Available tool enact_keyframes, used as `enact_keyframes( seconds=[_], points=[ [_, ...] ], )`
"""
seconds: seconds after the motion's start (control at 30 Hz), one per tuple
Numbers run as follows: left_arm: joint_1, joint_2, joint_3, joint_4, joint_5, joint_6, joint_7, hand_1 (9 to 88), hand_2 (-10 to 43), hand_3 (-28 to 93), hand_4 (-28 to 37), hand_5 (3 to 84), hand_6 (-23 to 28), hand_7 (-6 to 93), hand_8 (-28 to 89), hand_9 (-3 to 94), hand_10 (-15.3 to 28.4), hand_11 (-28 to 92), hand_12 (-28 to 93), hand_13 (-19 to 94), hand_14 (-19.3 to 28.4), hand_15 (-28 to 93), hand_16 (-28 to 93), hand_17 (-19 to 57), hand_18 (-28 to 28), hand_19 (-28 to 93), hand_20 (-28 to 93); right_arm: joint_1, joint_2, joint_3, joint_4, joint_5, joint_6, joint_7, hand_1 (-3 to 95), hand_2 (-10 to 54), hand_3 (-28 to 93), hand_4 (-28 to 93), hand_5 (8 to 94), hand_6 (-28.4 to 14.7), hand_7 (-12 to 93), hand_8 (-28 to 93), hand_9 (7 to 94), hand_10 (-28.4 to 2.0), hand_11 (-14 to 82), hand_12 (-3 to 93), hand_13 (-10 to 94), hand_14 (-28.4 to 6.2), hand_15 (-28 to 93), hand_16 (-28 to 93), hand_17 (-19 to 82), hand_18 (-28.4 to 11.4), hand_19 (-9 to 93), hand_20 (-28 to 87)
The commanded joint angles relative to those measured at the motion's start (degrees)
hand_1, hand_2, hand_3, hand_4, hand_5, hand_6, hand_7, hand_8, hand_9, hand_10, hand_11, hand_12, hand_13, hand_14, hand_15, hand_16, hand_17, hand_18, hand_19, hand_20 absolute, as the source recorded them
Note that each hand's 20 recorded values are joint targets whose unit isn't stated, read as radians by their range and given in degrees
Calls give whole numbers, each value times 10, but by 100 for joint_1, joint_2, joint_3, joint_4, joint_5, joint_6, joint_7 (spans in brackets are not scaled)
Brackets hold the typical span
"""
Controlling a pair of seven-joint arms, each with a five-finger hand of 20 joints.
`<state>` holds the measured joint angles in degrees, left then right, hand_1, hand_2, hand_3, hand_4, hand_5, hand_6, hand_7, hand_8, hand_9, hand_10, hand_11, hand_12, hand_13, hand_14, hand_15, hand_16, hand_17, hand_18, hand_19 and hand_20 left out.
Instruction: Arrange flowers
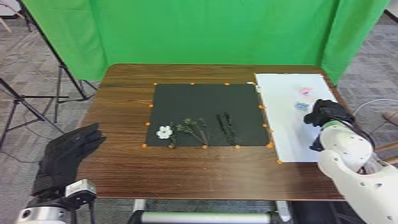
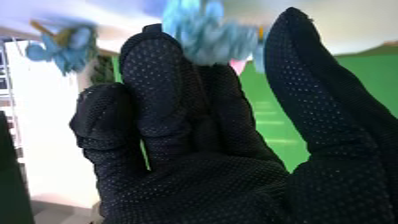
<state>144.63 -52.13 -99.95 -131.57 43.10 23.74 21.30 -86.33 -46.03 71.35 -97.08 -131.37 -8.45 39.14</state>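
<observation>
Three sorts of stem lie on the black mat (image 1: 200,102) in front of me: a white flower (image 1: 164,132) at its left, some leafy sprigs (image 1: 191,126) next to that, and the thin dark stems (image 1: 227,129) farther right. The colour is over on the white sheet (image 1: 289,120), where a blue flower (image 1: 302,106) and a pink flower (image 1: 306,91) lie, the blue one nearer to me. My right hand (image 1: 328,114) is at the sheet's right side, just beside the blue flower, its thumb well apart from the fingers and nothing clamped between; in the right wrist view the blue petals show close past the fingertips. I judge I'm at the picking stage, choosing a bloom to join the others. Next I'd want to slip thumb and fingers around a stem, close gently so the petals aren't crushed, and lift without dragging the sheet. My left hand (image 1: 67,155) is at the counter's left edge, fingers loosely extended, holding nothing. The counter (image 1: 124,117) is brown wood, with orange markers (image 1: 144,146) dotted around the mat. Behind it hangs a green curtain (image 1: 213,35), with grey carpet (image 1: 369,65) below and a dark stand (image 1: 64,75) off to the left.
</observation>
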Motion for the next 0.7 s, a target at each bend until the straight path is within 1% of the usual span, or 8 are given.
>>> enact_keyframes(
  seconds=[0.03, 0.2, 0.4, 0.47, 0.5, 0.53, 0.57, 0.7],
  points=[
    [-54, -70, -1, 21, 58, -97, -110, 278, 52, 828, -129, 494, 149, 151, -89, 402, 217, 352, 98, 276, 279, 577, -112, -94, 215, 562, 150, -125, -49, -21, -30, -120, -268, 131, 325, -42, 821, -282, 536, -63, 198, -114, 576, -183, 182, 160, 650, -109, 720, 192, 475, -180, 932, 294],
    [-30, -103, -13, 9, 67, -102, -133, 278, 52, 831, -127, 494, 149, 151, -88, 402, 218, 352, 98, 275, 279, 578, -112, -94, 215, 562, 150, -100, -77, -137, 43, -297, -210, 193, 371, -58, 828, -279, 555, -59, 203, -114, 606, -183, 191, 161, 670, -107, 724, 192, 473, -177, 932, 290],
    [-79, -108, -15, -2, 99, -139, -142, 277, 55, 828, -130, 494, 149, 150, -89, 402, 219, 352, 97, 275, 279, 577, -112, -94, 215, 563, 150, -85, -20, -292, 122, -561, -82, 340, 471, -94, 831, -282, 580, -48, 215, -118, 671, -166, 225, 163, 710, -78, 703, 241, 491, -169, 932, 292],
    [-89, -111, -16, -5, 98, -145, -156, 276, 56, 827, -131, 495, 149, 150, -89, 402, 218, 351, 97, 275, 279, 577, -112, -94, 215, 563, 150, -53, 13, -362, 173, -663, -27, 402, 497, -95, 814, -282, 598, -40, 227, -121, 707, -150, 209, 197, 730, -67, 691, 252, 505, -165, 932, 296],
    [-57, -90, -14, -20, 88, -110, -119, 276, 57, 827, -132, 495, 149, 150, -89, 403, 219, 351, 97, 275, 279, 576, -112, -94, 215, 562, 150, -10, 0, -392, 225, -728, 15, 394, 515, -95, 796, -283, 608, -39, 231, -85, 732, -138, 178, 230, 740, -61, 683, 258, 510, -164, 932, 296],
    [-87, -100, -16, -9, 109, -135, -159, 275, 57, 828, -132, 495, 149, 150, -89, 402, 219, 351, 97, 275, 279, 576, -112, -94, 215, 562, 150, -28, 38, -409, 230, -743, 111, 429, 539, -95, 774, -283, 622, -39, 241, -28, 765, -124, 143, 266, 754, -55, 673, 263, 518, -162, 932, 299],
    [-83, -100, -11, -11, 92, -115, -141, 275, 57, 828, -132, 495, 149, 150, -88, 402, 219, 351, 97, 275, 279, 577, -112, -94, 215, 562, 150, -20, 48, -429, 260, -802, 204, 418, 562, -95, 757, -283, 646, -37, 265, 18, 795, -109, 113, 300, 765, -49, 667, 267, 525, -159, 932, 302],
    [-61, -96, -23, -17, 91, -108, -126, 275, 56, 830, -132, 493, 149, 150, -88, 402, 218, 351, 98, 275, 279, 577, -112, -94, 215, 562, 150, 8, 121, -508, 263, -953, 540, 392, 588, -95, 747, -283, 707, -19, 325, 53, 844, -84, 115, 326, 799, -47, 661, 255, 550, -149, 932, 316]
  ],
)
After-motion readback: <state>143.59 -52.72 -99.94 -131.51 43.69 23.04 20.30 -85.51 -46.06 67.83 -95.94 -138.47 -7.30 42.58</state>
